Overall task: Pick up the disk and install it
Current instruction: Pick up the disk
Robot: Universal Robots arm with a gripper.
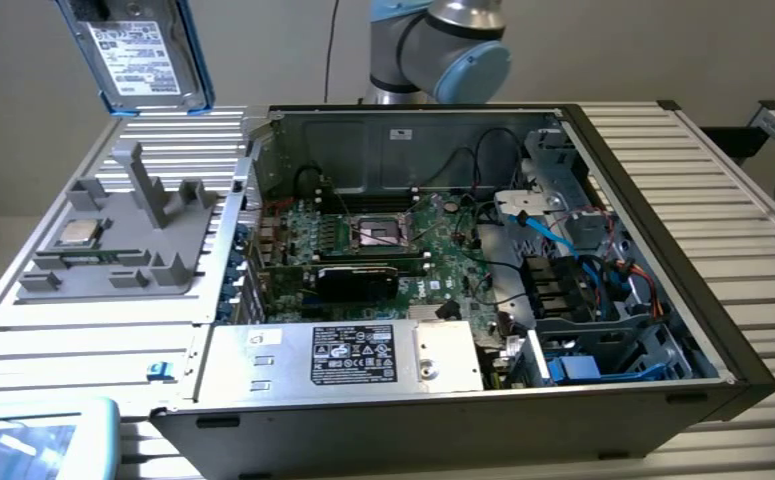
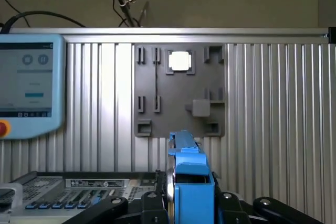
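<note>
- Gripper (image 2: 191, 205) is clenched on the disk (image 1: 140, 52), a flat rectangular silver-grey hard drive w/ a white printed label, clipped in a bright blue plastic frame.
- Wrist view: black fingers (image 2: 227, 205) sit on both sides of the blue frame, which is seen edge-on.
- The disk hangs in the air at the exterior view's top left. Its label faces the camera, it's tilted a little, and it touches nothing below.
- Under it runs the ribbed aluminium table (image 1: 721, 200).
- A grey plastic fixture block (image 1: 120, 250) w/ slots and upright posts lies on the table, just beside the PC case (image 1: 427, 430) on the exterior view's left.
- 1 small square silver CPU chip (image 1: 80, 232) sits in a pocket on that block, well apart from the disk.
- The PC case is a black desktop tower lying on its side w/ the side panel off.
- Inside the case: green motherboard (image 1: 360, 240) mid-case, big grey PSU box w/ a black label (image 1: 360, 355) near the front wall, and a metal drive cage w/ blue parts (image 1: 601, 340) on the exterior view's right.
- The arm's light-blue and silver joint (image 1: 441, 45) stands behind the case.
- A light-blue teach pendant w/ a screen (image 1: 27, 440) lies at the exterior view's bottom left.
</note>
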